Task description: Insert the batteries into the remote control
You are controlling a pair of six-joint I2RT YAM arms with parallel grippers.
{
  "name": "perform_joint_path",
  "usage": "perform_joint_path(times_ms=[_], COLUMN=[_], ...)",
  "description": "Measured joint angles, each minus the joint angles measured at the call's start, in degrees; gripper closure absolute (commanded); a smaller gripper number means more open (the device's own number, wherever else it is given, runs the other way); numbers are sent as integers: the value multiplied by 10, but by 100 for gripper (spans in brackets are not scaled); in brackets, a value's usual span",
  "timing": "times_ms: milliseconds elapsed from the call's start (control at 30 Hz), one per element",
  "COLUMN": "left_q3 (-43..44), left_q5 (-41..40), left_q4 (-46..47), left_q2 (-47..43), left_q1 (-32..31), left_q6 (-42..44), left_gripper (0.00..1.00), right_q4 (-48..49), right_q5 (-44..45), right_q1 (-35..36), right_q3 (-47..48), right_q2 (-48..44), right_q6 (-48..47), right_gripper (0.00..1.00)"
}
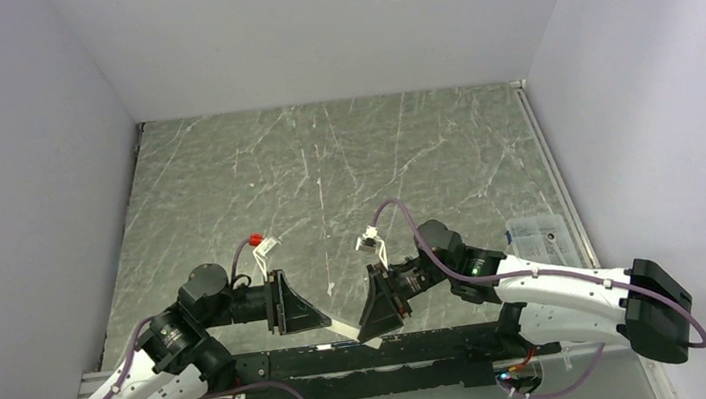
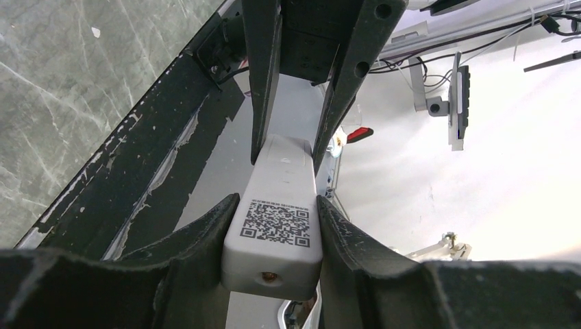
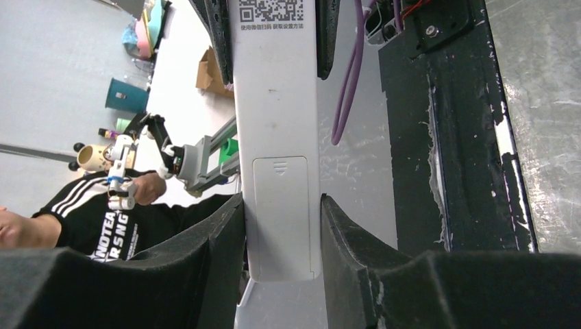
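Two sets of jaws pinch one thing. The left gripper (image 2: pixel 275 205) presses its pads on the long side edges of the remote control (image 2: pixel 281 164) at the end with the QR label (image 2: pixel 276 223). The right gripper (image 3: pixel 281 202) clamps the opposite end the same way. The remote control's long axis therefore runs straight from one pair of jaws to the other, bridging the gap between them.

Its back face is turned toward both wrist cameras. On that face the battery cover (image 3: pixel 281 216) sits closed, and the right pads flank it on either side. The right arm is thus the nearer one to the recess, while the left grips the end away from it. Opening the cover probably calls for one grip to let go.

No batteries show in any view. The black rail (image 3: pixel 466 137) runs just beside the remote control, with the table (image 1: pixel 325 163) beyond it.
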Motion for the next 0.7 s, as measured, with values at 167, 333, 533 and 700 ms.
perform_joint_path(times_ms=[167,333,533,700], left_q3=[0,1,3,11], left_q5=[-4,-16,-52,-87], left_q4=[-6,-9,-53,-89], left_q2=[0,1,5,9], left_q1=[0,0,0,0], left_q6=[1,2,-1,-7], left_gripper=[100,100,100,100], right_q4=[-17,-82,-165,-220], right_q5=[5,30,87,124], right_q1=[0,0,-5,-5], right_q3=[4,29,52,78], right_q2=[0,-11,-32,-34], right_q6=[-16,-54,-96,-133], right_gripper=[63,46,33,26])
